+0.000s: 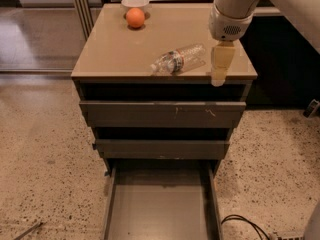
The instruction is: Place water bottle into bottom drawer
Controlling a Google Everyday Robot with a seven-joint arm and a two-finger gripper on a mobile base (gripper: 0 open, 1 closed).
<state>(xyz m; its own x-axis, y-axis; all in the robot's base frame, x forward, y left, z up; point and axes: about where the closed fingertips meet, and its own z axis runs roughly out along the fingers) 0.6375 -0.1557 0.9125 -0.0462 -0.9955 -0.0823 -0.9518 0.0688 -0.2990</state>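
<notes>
The water bottle (179, 59) lies on its side on the tan cabinet top (120, 49), near the front edge, its white cap pointing left. The gripper (219, 79) hangs from the white arm at the top right, fingers pointing down, over the front right part of the cabinet top. It is just right of the bottle and apart from it. The bottom drawer (162, 209) is pulled out below, showing a bare grey floor.
An orange ball (135, 18) sits at the back of the cabinet top in front of a white bowl (135, 2). Two narrower drawers (162, 115) above are partly out. A black cable (245, 225) lies on the speckled floor at the lower right.
</notes>
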